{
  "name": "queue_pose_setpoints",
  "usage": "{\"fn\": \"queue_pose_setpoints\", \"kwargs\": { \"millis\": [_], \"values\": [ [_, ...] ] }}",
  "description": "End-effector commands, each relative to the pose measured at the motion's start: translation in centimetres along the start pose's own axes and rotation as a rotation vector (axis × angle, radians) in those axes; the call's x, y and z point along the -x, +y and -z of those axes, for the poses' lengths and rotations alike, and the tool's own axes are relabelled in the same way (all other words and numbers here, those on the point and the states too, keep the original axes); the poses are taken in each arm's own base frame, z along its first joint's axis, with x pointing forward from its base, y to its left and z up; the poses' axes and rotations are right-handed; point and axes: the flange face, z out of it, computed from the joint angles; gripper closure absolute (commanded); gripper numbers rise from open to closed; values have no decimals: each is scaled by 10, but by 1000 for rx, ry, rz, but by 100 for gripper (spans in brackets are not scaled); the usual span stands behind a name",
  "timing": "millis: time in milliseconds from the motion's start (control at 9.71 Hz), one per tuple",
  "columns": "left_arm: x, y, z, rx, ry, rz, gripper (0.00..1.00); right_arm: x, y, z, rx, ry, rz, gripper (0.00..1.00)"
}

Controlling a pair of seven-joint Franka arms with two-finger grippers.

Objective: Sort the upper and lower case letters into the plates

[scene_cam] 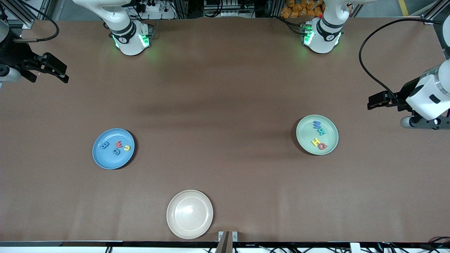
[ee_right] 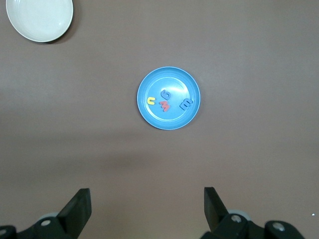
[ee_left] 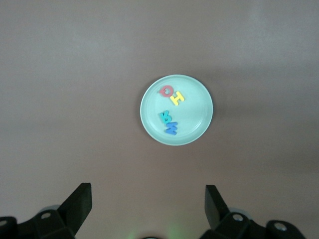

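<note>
Four letters are held in the blue plate toward the right arm's end of the table, four in the pale green plate toward the left arm's end. A cream plate is set at the table's near edge. The left gripper and right gripper are kept spread apart, empty, over the table's ends.

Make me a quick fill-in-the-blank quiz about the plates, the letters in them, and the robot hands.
1. The blue plate holds ____ letters.
2. The yellow letter and the red letter beside it lie in the pale ____ plate.
3. The cream plate, nearest the front camera, holds ____ letters.
4. The left hand and the right hand both have their fingers ____.

Missing words: four; green; no; open
</note>
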Motion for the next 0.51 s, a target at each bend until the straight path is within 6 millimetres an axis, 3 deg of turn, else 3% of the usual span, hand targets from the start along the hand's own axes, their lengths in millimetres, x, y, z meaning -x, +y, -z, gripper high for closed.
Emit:
{"fn": "queue_pose_setpoints", "kwargs": {
  "millis": [0,206,412],
  "values": [
    [33,-13,25,43,8,28,0,-8,3,6,-18,4,-10,0],
    [45,-15,21,42,-4,24,0,-13,3,6,-19,7,-7,0],
    [43,-18,24,-8,23,13,0,-25,4,7,-21,14,-7,0]
  ]
}}
